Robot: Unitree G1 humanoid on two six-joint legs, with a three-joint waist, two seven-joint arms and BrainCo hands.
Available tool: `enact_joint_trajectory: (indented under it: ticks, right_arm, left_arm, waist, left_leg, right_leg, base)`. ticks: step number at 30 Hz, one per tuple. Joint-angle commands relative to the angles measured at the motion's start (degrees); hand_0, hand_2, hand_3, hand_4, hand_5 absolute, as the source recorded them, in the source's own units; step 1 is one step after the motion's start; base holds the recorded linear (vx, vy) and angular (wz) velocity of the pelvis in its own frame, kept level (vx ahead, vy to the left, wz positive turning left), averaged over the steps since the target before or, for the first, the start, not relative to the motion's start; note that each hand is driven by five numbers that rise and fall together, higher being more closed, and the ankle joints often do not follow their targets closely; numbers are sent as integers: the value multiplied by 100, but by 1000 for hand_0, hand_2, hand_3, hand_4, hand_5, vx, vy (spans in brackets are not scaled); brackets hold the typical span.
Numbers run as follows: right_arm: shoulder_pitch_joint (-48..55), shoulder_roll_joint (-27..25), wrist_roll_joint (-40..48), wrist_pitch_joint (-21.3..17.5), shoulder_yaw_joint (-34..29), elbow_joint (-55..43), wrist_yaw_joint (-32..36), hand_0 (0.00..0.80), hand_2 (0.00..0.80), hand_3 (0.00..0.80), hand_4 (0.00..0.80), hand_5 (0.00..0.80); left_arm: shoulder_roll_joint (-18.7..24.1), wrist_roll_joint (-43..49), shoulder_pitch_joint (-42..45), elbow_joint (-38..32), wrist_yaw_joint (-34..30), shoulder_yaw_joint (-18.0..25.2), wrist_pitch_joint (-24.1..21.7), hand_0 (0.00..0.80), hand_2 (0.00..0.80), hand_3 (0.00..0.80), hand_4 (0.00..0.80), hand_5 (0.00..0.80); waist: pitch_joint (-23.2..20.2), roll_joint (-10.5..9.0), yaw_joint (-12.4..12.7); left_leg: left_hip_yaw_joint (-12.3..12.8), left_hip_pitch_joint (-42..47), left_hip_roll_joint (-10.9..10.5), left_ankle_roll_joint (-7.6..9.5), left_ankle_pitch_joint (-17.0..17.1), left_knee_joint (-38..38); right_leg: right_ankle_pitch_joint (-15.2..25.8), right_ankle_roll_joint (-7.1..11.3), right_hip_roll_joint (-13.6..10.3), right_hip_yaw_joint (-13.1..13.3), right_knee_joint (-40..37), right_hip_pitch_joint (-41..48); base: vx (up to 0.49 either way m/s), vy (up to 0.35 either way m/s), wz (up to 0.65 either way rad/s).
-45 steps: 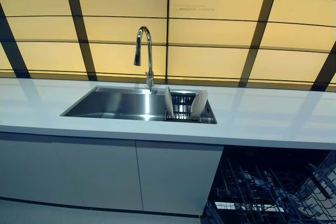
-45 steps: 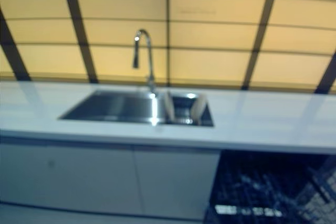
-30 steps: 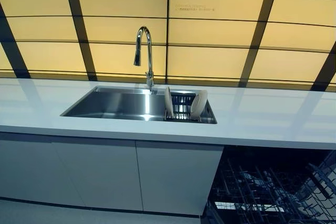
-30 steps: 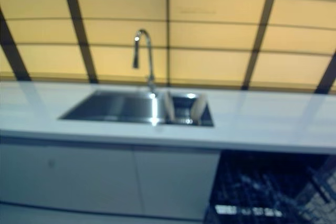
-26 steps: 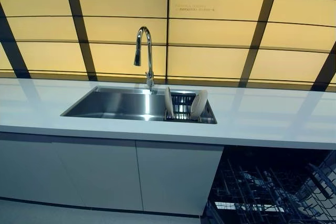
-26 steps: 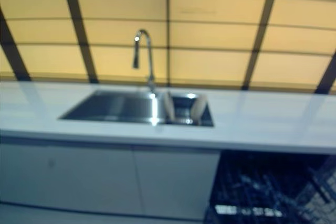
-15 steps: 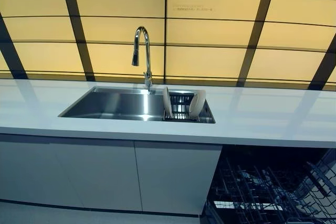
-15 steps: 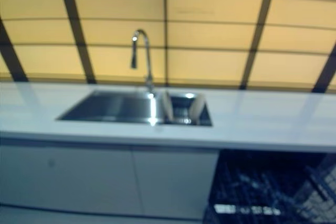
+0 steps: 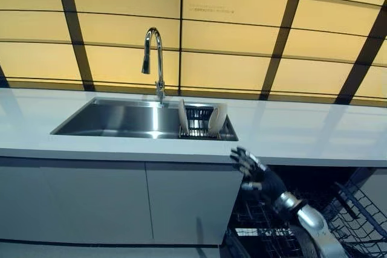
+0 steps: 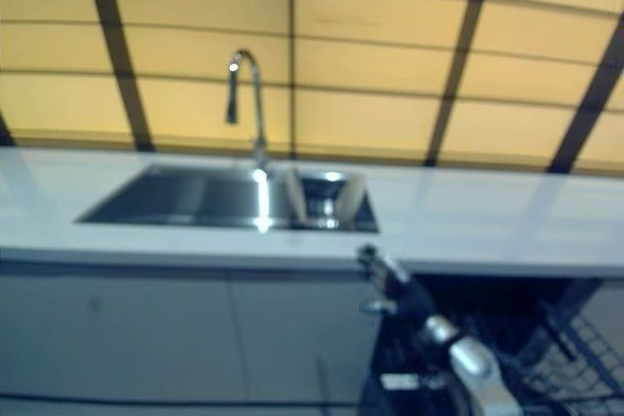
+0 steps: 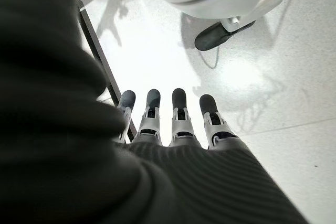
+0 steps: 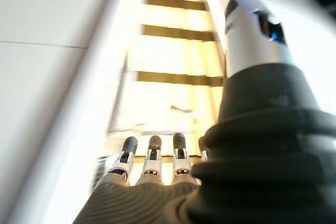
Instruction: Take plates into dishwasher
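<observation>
Presently, two plates are seen standing on edge in a wire rack at the right end of the sink, presumably parked there to drain and to be lifted out one at a time; neither is touched by anything. Below the counter, to the right of the cabinets, the dishwasher is open with its rack pulled out, apparently so that plates can be dropped straight in. The right hand is raised just below the counter edge, near the sink's right corner, with its fingers straight and relaxed and nothing held; it is judged to be on its way to the nearer plate. The left hand is shown only in its own wrist view, fingers straight and empty, pointing down at the floor, apparently idle. No plate has yet been loaded, so the task is judged barely begun.
</observation>
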Motion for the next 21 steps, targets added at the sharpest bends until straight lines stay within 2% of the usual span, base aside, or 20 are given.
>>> enact_joint_trajectory:
  ticks: [1,3,8,13,15,18,21]
  right_arm:
    - [-930,-204,675,-107,-426,-519,-568,0,0,0,0,0]
    - [-1330,-325,806,-89,-494,-604,-1090,0,0,0,0,0]
    - [-2368,-704,1233,-149,-700,154,-2473,0,0,0,0,0]
    - [-2972,-1134,519,-1,-655,716,-3525,0,0,0,0,0]
    - [-3232,-1361,330,274,-596,1087,-3985,0,0,0,0,0]
    - [-3668,-1753,583,293,-505,2193,-4143,0,0,0,0,0]
    - [-4162,-2129,917,490,-277,3332,-4052,0,0,0,0,0]
  left_arm:
    - [17,215,-371,511,105,-111,-144,0,0,0,0,0]
    - [40,221,-398,549,73,-173,-137,0,0,0,0,0]
    - [16,267,-386,611,35,-361,-112,0,0,0,0,0]
    - [29,331,-429,588,-32,-533,-56,0,0,0,0,0]
    - [78,252,-476,560,-49,-604,-59,0,0,0,0,0]
    - [201,166,-616,507,-107,-658,-72,0,0,0,0,0]
    - [409,133,-823,467,-173,-776,0,0,0,0,0,0]
  waist:
    - [-12,-19,29]
    - [-22,-30,58]
    - [-68,-62,170]
    - [-66,-68,246]
    - [-43,-56,247]
    - [81,-48,270]
    - [282,-24,346]
  left_leg:
    - [-23,130,-194,232,-595,25]
    - [-43,142,-205,228,-603,25]
    - [-85,211,-259,258,-626,25]
    - [-112,213,-306,318,-625,40]
    - [-106,205,-306,361,-616,69]
    - [-131,108,-317,431,-607,268]
    - [-283,-73,-324,501,-604,552]
  right_leg:
    - [315,499,-166,-148,15,-304]
    - [315,498,-179,-155,17,-290]
    - [328,522,-263,-156,23,-266]
    - [320,595,-396,-187,185,-295]
    - [278,647,-486,-167,475,-417]
    - [358,737,-630,-116,1140,-678]
    - [889,791,-803,-25,2239,-1125]
  base:
    - [43,34,-4]
    - [39,40,1]
    - [43,75,1]
    - [40,104,-2]
    - [18,121,-3]
    - [-24,122,-7]
    - [-32,118,-11]
